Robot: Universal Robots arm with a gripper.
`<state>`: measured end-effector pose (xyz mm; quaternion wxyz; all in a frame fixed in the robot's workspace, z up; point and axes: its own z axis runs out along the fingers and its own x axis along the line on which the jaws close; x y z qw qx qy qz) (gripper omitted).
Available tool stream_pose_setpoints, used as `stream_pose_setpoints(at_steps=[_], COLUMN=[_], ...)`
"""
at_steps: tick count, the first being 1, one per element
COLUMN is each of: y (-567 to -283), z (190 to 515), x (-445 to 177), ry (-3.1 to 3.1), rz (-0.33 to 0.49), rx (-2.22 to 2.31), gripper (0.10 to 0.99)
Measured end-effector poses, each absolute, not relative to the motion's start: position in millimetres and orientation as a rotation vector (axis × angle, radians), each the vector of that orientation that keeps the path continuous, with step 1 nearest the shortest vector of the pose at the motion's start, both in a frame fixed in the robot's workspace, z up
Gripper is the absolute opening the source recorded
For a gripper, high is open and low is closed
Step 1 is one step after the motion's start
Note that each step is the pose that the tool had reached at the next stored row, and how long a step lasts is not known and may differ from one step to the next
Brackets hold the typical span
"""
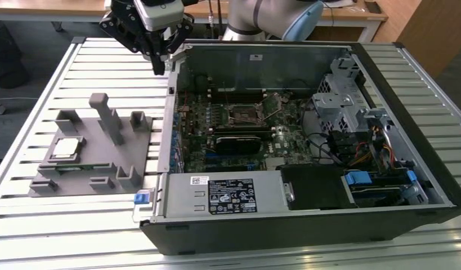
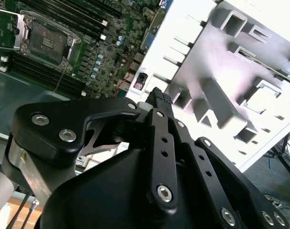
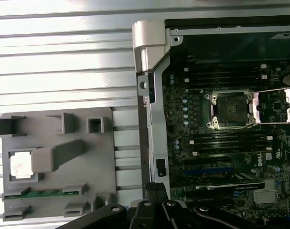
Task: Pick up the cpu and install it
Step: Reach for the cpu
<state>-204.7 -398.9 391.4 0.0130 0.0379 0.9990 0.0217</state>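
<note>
The gripper (image 1: 159, 68) hangs with its fingers pressed together on nothing, tips pointing down over the slatted table (image 1: 102, 62). It is just outside the far corner of the open computer case (image 1: 170, 112), on the exterior view's left. In both wrist views the black fingertips (image 3: 155, 186) meet in one narrow point (image 2: 156, 95).

In the exterior view, the case's upright side wall runs down from 5 o'clock of the fingertips, close beside them. Bare slats lie at 9 o'clock and at 7 o'clock, with nothing standing on them as far as the grey holder (image 1: 102, 169).

The cpu (image 1: 65, 147) lies between 7 and 8 o'clock of the gripper, well apart from it. It sits flat, silver top up, in a square recess of the holder. The first wrist view shows the same chip (image 3: 20, 166) framed by low grey walls.

- A tall post (image 1: 102, 112) rises at about 2 o'clock of the cpu, near its recess.
- A shorter block (image 1: 68, 121) stands at 12 o'clock of the cpu.
- The green memory stick (image 1: 76, 167) lies in its slot at 6 o'clock.
- The space straight above the chip is open.

Farther off, inside the case, the motherboard socket (image 1: 245, 114) lies at 4 o'clock of the gripper. Its load plate (image 3: 273, 105) is swung open beside the dark square bed (image 3: 229, 109). Beyond it stands the metal drive cage (image 1: 343, 107), against the opposite wall.
</note>
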Motion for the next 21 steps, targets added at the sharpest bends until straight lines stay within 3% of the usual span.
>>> stream_pose_setpoints(at_steps=[21], y=[-399], z=[391], x=[-220], ry=[3.113], rz=[0.068], rx=[0.118], gripper=[0.106])
